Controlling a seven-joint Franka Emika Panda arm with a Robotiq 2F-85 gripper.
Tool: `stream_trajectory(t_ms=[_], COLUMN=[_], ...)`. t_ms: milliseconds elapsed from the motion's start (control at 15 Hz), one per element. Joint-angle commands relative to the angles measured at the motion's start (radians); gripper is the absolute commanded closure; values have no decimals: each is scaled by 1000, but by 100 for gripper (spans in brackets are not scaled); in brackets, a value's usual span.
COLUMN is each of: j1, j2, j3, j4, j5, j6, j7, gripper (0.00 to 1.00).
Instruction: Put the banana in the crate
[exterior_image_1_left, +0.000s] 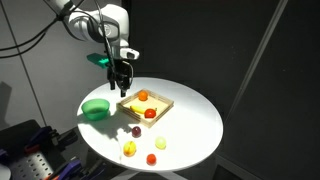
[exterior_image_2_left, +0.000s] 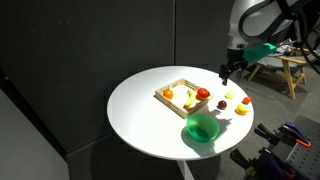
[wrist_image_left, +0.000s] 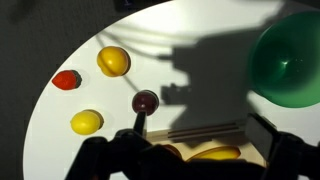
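- Hovering over the rim of the crate (exterior_image_1_left: 163, 101), the claw (exterior_image_1_left: 120, 80) has its fingers spread wide and holds nothing.
- Banana (wrist_image_left: 215, 155) lies inside the crate, near the middle of the desk (exterior_image_1_left: 195, 125).
- Green bowl (exterior_image_1_left: 96, 110) sits beside the crate, near the desk's edge.

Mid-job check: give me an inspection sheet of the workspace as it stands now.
Surface: round white table, brightly lit, hard shadows.
Job's things: banana already lies inside the crate, with an orange fruit and a red one.
Clutter: green bowl; dark plum, two yellow fruits and a small red piece loose on the table.
Grippers: gripper raised near the crate, open, empty.
Cables: cable hangs behind the arm, off the table.
Surroundings: dark wall panels; wooden stool.
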Motion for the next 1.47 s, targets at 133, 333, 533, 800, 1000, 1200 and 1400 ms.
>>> stream_trajectory(t_ms=[133, 333, 533, 800, 1000, 1200, 1400], j1=[-30, -31, -22, -20, -20, -21, -24], j2=[-117, -132, -113, -112, -112, -109, -106], j3=[31, 39, 52, 66, 72, 73, 78], j4=[-59, -51, -36, -35, -36, -36, -40], j5=[3, 27, 47, 62, 59, 57, 39], j6=[-42, -51, -44, -41, -36, -27, -30], j7=[71, 66, 46, 26, 15, 7, 37], gripper=[0, 0, 0, 0, 0, 0, 0])
